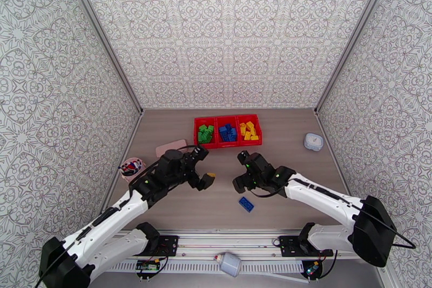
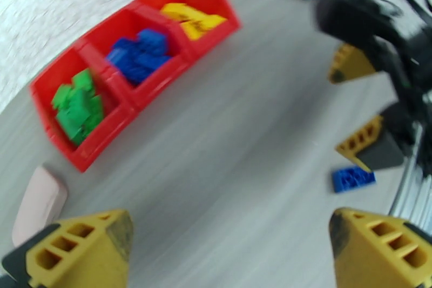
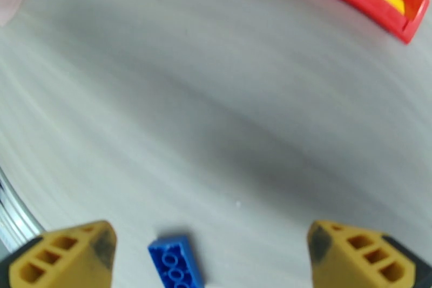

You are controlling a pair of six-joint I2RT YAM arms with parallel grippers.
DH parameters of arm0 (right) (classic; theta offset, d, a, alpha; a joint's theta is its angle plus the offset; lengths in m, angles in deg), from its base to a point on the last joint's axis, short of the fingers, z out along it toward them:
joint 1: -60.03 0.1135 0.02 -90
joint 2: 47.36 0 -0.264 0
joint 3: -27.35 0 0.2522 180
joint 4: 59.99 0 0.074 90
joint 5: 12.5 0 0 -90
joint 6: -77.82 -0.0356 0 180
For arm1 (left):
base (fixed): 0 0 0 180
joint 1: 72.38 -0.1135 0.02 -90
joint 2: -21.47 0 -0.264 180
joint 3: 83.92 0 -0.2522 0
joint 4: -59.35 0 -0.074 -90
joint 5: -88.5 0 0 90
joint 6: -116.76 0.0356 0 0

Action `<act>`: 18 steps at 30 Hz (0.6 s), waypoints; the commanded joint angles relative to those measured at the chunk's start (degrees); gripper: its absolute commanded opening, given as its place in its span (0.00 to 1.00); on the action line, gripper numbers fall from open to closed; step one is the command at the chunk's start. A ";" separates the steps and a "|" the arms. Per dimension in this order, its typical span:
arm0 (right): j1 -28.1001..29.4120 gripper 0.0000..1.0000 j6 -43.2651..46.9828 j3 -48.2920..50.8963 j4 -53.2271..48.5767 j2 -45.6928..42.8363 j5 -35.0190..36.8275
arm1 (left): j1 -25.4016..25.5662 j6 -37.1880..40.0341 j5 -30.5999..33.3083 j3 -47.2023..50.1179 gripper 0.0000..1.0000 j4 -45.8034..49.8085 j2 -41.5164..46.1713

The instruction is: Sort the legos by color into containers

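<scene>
One blue brick (image 3: 175, 259) lies loose on the table (image 1: 291, 138) near the right gripper (image 3: 210, 246), fingers spread, empty (likely lining up a grab). Left gripper (image 2: 232, 229) likewise spread, empty. Bins (image 1: 228, 131) hold sorted colours.

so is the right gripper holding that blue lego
No, the blue lego lies loose on the table, and the right gripper is open with its fingers clear of it.

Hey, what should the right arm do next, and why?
Probably shift the open right hand toward the blue brick and lower onto it. It lies loose on the table, off-centre between the fingers; the other bricks sit in the bins.
</scene>
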 commanded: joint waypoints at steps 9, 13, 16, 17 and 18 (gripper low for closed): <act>6.74 0.97 -6.74 2.93 -5.57 2.23 -0.99 | 4.71 13.57 -10.07 9.73 1.00 -4.00 4.50; 7.06 0.96 -6.81 2.61 -5.40 4.92 -1.30 | 4.67 14.84 -10.22 10.08 1.00 -4.05 3.95; 7.23 0.95 -6.08 1.96 -5.54 7.46 -0.84 | 4.66 15.33 -10.32 10.07 1.00 -3.66 3.83; 7.23 0.94 -5.88 1.71 -5.78 8.34 -0.37 | 4.62 15.30 -10.42 10.14 1.00 -3.63 3.87; 7.23 0.94 -5.64 1.39 -5.92 9.26 -0.12 | 4.66 15.33 -10.40 10.15 1.00 -3.55 3.91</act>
